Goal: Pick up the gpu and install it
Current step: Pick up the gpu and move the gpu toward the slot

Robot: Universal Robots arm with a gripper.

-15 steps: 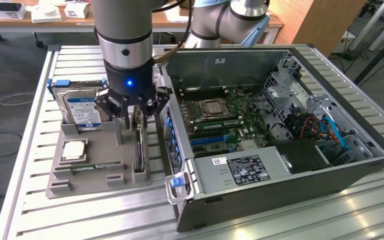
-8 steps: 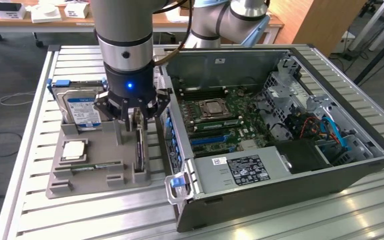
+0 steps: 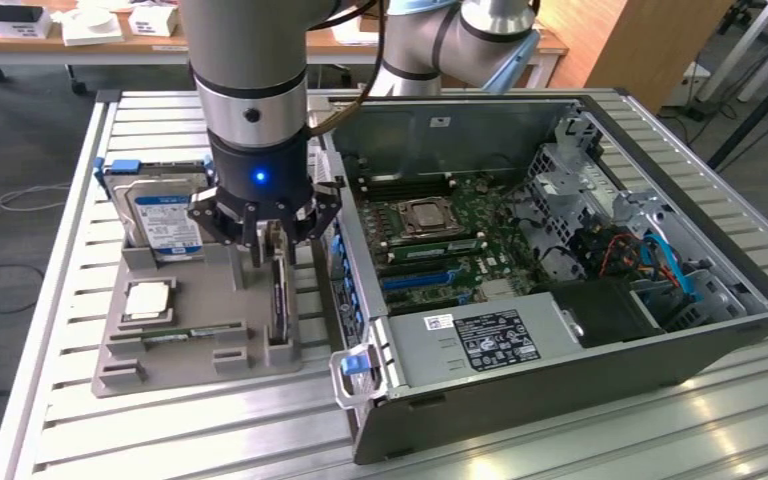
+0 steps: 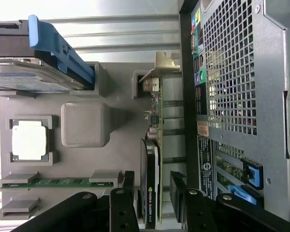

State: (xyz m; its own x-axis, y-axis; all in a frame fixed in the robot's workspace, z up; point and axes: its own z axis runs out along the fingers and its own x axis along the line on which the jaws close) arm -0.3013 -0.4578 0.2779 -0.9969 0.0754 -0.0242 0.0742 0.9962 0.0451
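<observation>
The gpu (image 3: 279, 292) stands on edge in a slot of the grey holder (image 3: 157, 372), just beside the open computer case (image 3: 704, 330). Its green board, black cooler and silver bracket also appear in the wrist view, where the gpu (image 4: 152, 145) runs between my two black fingers (image 4: 129, 188). My gripper (image 3: 275, 243) hangs directly over the card's far end, open, with one finger on each side of the card and a small gap to it. In the wrist view the gripper (image 4: 153, 193) straddles the cooler end.
A hard drive (image 3: 164, 215) with a blue-white label stands at the holder's back. A CPU (image 3: 148, 298) lies flat on the holder and a RAM stick (image 3: 204, 330) stands on edge in its slots. The case's motherboard (image 3: 424, 250) lies exposed, and the case's rear wall (image 4: 232, 96) stands close to the card.
</observation>
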